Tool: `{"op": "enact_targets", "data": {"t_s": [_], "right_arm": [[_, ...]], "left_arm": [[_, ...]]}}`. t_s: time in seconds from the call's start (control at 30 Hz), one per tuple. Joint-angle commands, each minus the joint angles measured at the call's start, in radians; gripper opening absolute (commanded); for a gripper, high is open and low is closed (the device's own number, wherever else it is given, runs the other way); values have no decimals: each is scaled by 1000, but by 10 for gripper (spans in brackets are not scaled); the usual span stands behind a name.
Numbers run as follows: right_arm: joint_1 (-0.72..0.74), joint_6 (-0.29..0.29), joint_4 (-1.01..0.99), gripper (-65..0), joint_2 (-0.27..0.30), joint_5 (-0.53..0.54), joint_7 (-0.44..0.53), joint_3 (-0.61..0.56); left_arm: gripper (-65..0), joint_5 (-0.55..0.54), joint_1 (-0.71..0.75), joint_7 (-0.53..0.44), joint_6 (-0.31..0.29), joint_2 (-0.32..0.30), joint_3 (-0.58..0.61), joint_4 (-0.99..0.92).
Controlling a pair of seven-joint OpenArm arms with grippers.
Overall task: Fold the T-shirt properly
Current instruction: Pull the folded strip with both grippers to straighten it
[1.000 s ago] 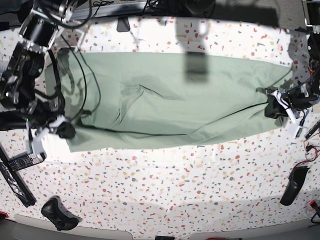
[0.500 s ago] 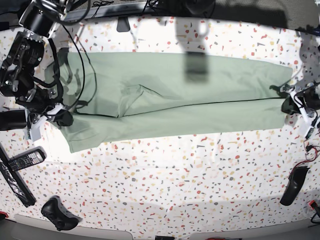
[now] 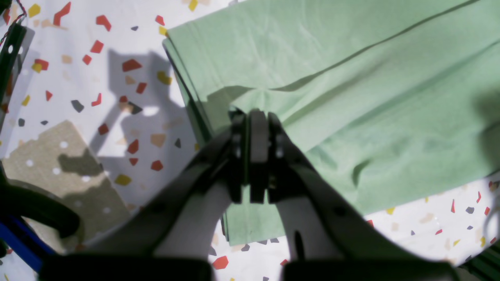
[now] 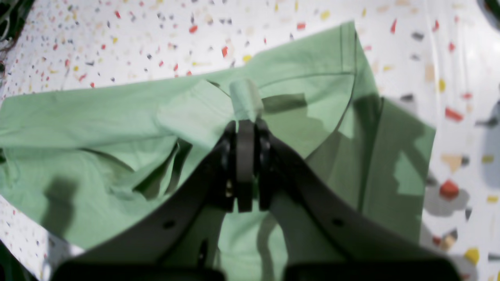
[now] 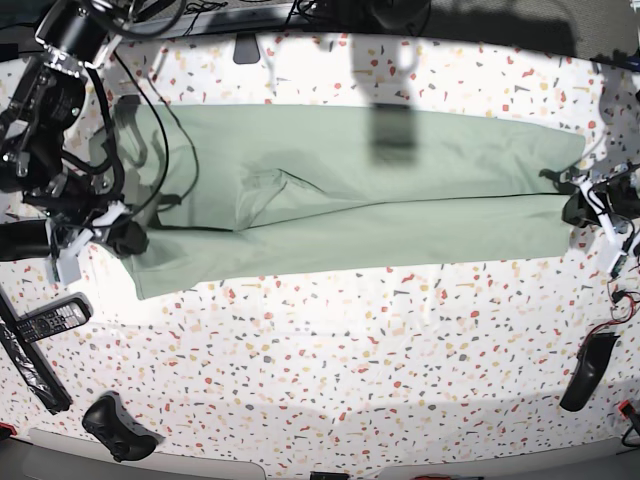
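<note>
The pale sage-green T-shirt lies spread across the speckled table, folded lengthwise into a long band. My left gripper is at its right end, shut on a pinch of the T-shirt's edge in the left wrist view, where the gripper shows closed. My right gripper is at the left end, shut on a fold of cloth; the gripper shows closed in the right wrist view. Collar, buttons and label are not visible.
A remote control and a black strap lie at the left edge. A game controller sits at the lower left. A dark object lies at the lower right. Cables hang over the left arm.
Both grippers pulled outward, stretching the T-shirt flat. Its front edge has straightened and the slack fold in the middle is smoother. The left end was drawn slightly further left.
</note>
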Motion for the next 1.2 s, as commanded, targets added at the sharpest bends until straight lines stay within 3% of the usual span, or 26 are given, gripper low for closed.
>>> {"op": "enact_targets", "data": {"t_s": [0.0,0.27,0.4,0.77,0.93,1.07,1.17], "right_arm": [[6,6,20,-650,16,16,18,5],[-5,6,38,-650,17,11,18,79],[-33,6,74,-650,16,59,18,108],[-121,6,90,-650,-5,51,18,108],[-148,6,90,-650,-27,50,18,108],[-161,6,90,-650,-33,50,18,108],[-165,6,90,-650,-45,47,17,108]], "left_arm": [[-650,-8,-16,-6,0,-23,-7,18],[-650,-8,-17,-18,0,-24,-8,24],[-650,-8,-16,-11,0,-24,-8,43],[-650,-8,-10,156,0,-23,-7,55],[-650,-9,32,142,0,-19,-7,55],[-650,-8,85,48,0,-20,-7,54],[-650,3,89,34,0,-20,-7,54]]}}
